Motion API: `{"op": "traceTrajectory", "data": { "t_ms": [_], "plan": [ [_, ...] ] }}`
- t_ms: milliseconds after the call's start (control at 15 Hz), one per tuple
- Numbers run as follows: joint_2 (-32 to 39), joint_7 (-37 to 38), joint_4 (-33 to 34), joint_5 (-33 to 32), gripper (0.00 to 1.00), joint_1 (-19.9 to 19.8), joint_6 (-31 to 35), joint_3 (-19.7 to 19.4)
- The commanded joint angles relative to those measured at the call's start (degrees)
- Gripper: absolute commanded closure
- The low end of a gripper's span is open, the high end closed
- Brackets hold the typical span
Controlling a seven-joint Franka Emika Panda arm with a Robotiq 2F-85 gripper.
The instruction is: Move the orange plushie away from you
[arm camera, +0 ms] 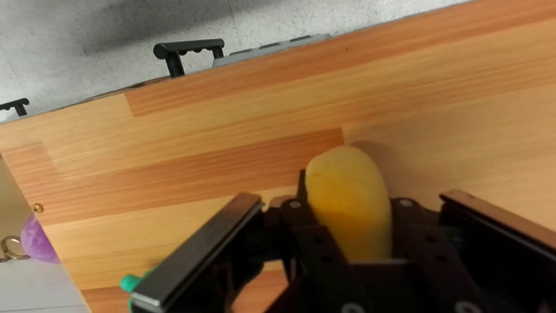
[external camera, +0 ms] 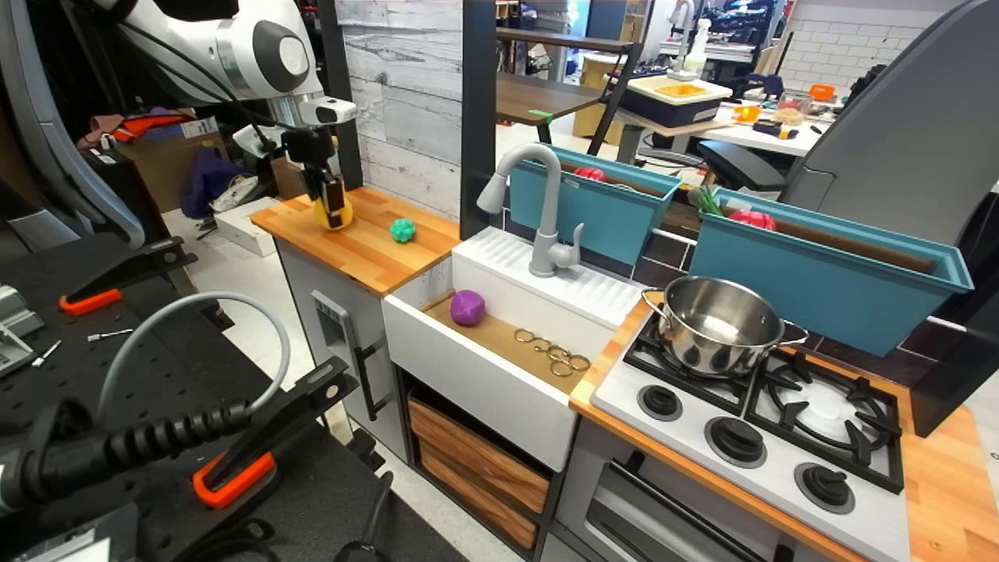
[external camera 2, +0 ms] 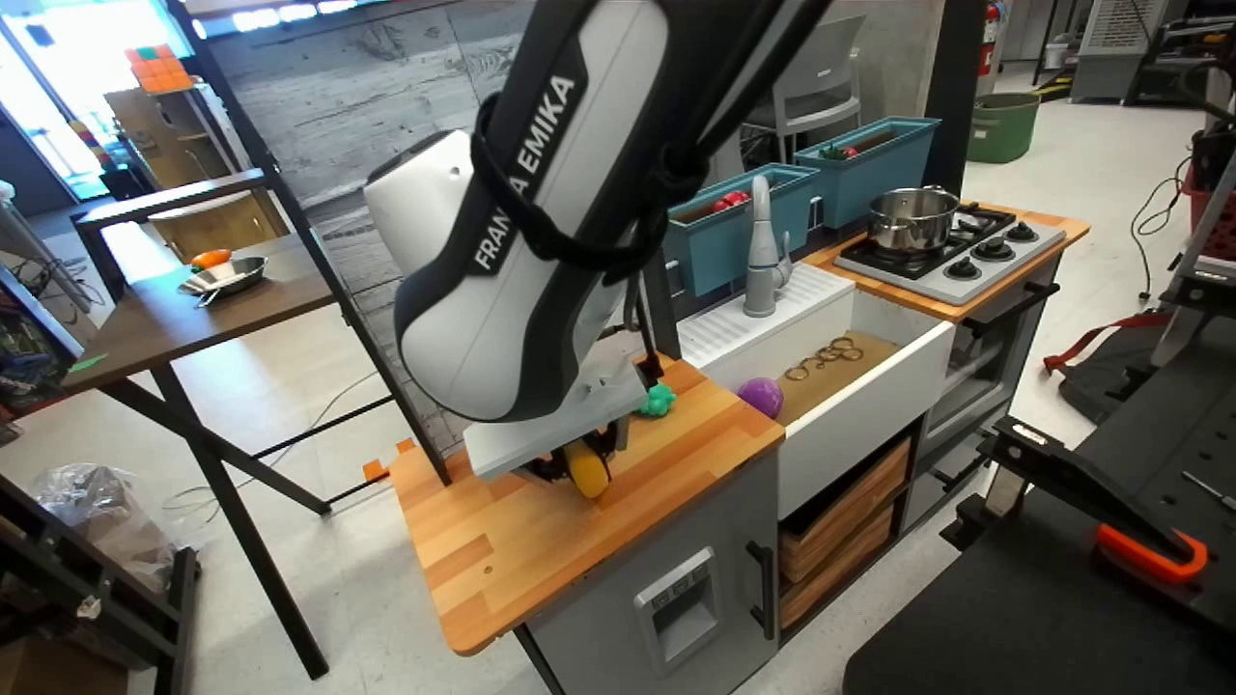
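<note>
The orange plushie (external camera: 346, 215) looks yellow-orange and rounded, and is over the wooden counter (external camera: 382, 261) left of the sink. It also shows in an exterior view (external camera 2: 587, 470) below the wrist and in the wrist view (arm camera: 351, 195). My gripper (external camera: 332, 206) points down with a finger on each side of the plushie. In the wrist view the gripper (arm camera: 347, 206) is closed against both of its sides, and its lower part is hidden by the gripper. I cannot tell whether the plushie touches the counter or hangs slightly above it.
A green knobbly ball (external camera: 403, 230) is on the counter near the gripper. A purple ball (external camera: 467, 308) and several metal rings (external camera: 558, 355) lie in the sink (external camera: 476, 371). The faucet (external camera: 546, 211) and a grey wood-plank wall (external camera: 410, 109) stand behind. A pot (external camera: 718, 324) stands on the stove.
</note>
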Motion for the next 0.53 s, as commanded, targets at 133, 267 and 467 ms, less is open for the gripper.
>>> {"op": "traceTrajectory", "data": {
  "t_ms": [133, 267, 467],
  "plan": [
    [4.9, 2.5, 10.3, 0.9, 0.94, 1.2, -1.9, -2.0],
    [7.0, 3.4, 13.6, 0.7, 0.94, 1.4, -2.0, -2.5],
    [10.4, 5.0, 17.9, 0.2, 0.94, 2.1, -1.4, -3.5]
  ]
}}
